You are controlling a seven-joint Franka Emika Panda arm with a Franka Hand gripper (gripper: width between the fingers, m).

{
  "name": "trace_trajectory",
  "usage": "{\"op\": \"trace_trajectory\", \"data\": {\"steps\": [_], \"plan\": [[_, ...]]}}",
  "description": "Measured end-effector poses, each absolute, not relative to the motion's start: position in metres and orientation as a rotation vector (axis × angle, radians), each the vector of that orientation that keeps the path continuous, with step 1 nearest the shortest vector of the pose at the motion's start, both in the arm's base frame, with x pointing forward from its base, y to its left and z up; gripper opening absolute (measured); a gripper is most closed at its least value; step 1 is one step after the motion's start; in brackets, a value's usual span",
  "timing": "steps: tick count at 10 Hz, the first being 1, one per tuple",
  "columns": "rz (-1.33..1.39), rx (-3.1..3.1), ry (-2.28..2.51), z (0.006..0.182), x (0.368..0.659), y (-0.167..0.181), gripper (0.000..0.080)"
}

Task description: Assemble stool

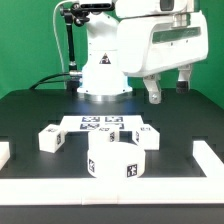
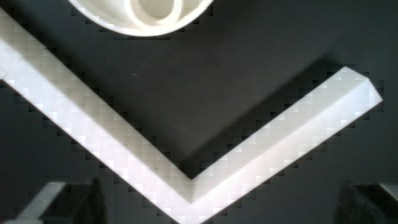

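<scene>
Exterior view, from its left: a white border rail edges the black table. A block leg of the stool lies just beside the marker board. The round seat sits in front of that board. A second leg lies close at the seat's rear right. The gripper hangs above the table, well apart from all parts, jaws spread and empty. In the wrist view two rails meet at a corner. The round white shape is cut off by the frame, possibly the stool's seat.

This is a robotics lab. A white arm stands on a black counter, with a plain green backdrop behind it and a tagged marker board in front.
</scene>
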State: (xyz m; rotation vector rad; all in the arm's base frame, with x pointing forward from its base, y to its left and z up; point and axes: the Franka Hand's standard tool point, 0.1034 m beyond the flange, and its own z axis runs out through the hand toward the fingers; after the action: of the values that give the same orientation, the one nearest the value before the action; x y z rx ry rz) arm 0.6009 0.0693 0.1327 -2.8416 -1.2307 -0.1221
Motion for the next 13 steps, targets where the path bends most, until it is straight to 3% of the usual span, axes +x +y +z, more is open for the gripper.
{"op": "trace_trajectory", "data": {"steps": [4, 9, 13], "plan": [[-0.128, -2.832, -1.262, 0.131, 0.6, 0.067, 0.0649], [-0.113, -2.784, -1.378, 0.09, 0.568, 0.021, 0.0649], [-0.116, -2.797, -1.353, 0.089, 0.568, 0.021, 0.0649]]}}
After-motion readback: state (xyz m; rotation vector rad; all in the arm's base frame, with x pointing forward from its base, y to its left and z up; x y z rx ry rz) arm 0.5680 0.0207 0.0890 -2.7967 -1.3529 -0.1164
